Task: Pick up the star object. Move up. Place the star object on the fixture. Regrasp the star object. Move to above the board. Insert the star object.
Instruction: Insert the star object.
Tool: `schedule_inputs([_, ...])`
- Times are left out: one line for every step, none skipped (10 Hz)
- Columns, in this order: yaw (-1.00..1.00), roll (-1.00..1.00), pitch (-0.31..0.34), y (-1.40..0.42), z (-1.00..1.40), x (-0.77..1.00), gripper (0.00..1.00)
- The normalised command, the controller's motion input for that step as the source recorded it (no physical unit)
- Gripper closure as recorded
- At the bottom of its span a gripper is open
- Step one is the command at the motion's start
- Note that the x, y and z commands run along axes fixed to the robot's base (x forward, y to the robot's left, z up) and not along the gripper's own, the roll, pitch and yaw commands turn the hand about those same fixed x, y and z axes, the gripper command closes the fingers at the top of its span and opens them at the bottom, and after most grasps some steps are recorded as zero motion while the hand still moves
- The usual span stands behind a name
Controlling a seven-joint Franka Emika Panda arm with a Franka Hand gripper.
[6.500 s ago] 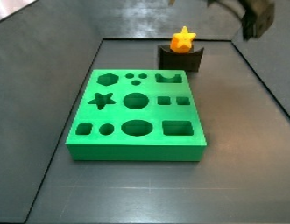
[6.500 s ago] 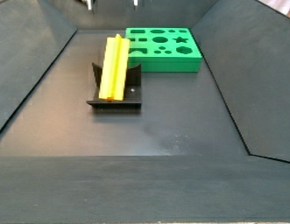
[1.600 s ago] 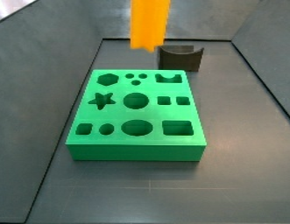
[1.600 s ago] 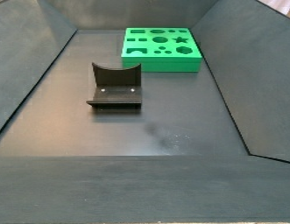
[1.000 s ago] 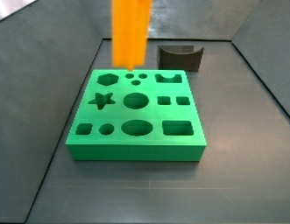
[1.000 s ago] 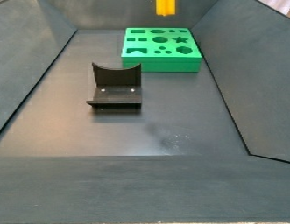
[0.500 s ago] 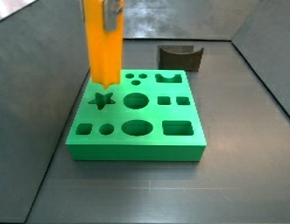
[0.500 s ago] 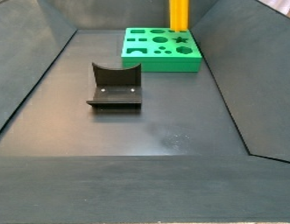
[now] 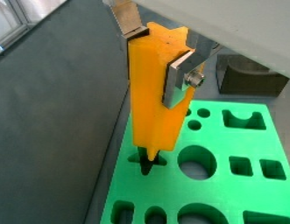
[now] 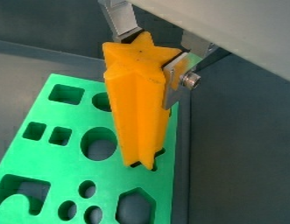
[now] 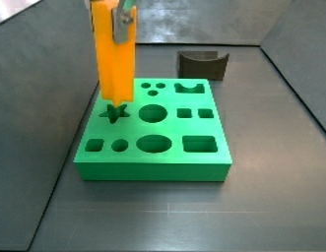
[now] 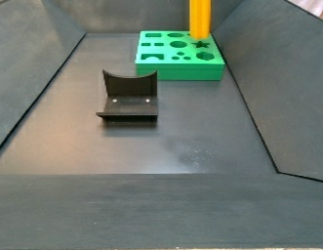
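Above the green board [image 11: 155,133], the gripper [image 9: 159,54] was clamped on the upper part of the star object [image 9: 157,96], its flat silver fingers [image 9: 182,75] pressed against opposite sides of the prism. Both wrist views showed this grasp; in another wrist view the gripper [image 10: 150,51] held the star object [image 10: 137,105] the same way, a silver finger [image 10: 176,77] flat against its flank.

The star object [image 11: 114,59] stood upright, its long axis vertical and its star-shaped end face turned upward. Its lower end pointed straight down at the star-shaped hole [image 11: 115,113] near one edge of the board [image 9: 229,179]. In the wrist views the tip hovered above that hole [image 9: 147,162]; it had not yet entered. In a side view the star object [image 12: 200,20] rose out of frame over the far part of the board [image 12: 181,55].

The fixture [image 11: 205,64] stood apart, beyond the board; in a side view the fixture [image 12: 129,97] sat on the dark floor, near the board [image 10: 65,157] but not touching it, with nothing on it.

No writing or labels were readable on any piece.
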Motion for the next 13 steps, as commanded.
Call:
schedule_inputs([-0.04, -0.12, 0.0, -0.01, -0.13, 0.03, 1.0])
schedule_inputs([0.0, -0.08, 0.0, 0.0, -0.04, 0.0, 1.0])
schedule_inputs([0.0, -0.08, 0.0, 0.0, -0.07, 0.0, 1.0])
schedule_inputs([0.0, -0.09, 0.0, -0.03, -0.16, 0.0, 1.0])
schedule_inputs([0.0, -0.14, 0.0, -0.07, -0.23, 0.0, 1.0])
schedule_inputs([0.0, -0.12, -0.009, -0.06, -0.13, -0.04, 1.0])
schedule_inputs([0.0, -0.02, 0.0, 0.0, 0.0, 0.0, 1.0])
schedule_inputs([0.0, -0.02, 0.0, 0.0, -0.01, 0.0, 1.0])
schedule_inputs([0.01, 0.0, 0.0, -0.07, -0.05, -0.02, 1.0])
schedule_inputs([0.06, 0.0, 0.0, -0.09, 0.0, -0.04, 1.0])
schedule_inputs([0.03, 0.0, 0.0, -0.05, 0.0, -0.05, 1.0])
schedule_inputs([0.0, 0.0, 0.0, 0.0, 0.0, -0.02, 1.0])
schedule_inputs([0.0, 0.0, 0.0, 0.0, 0.0, -0.02, 1.0])
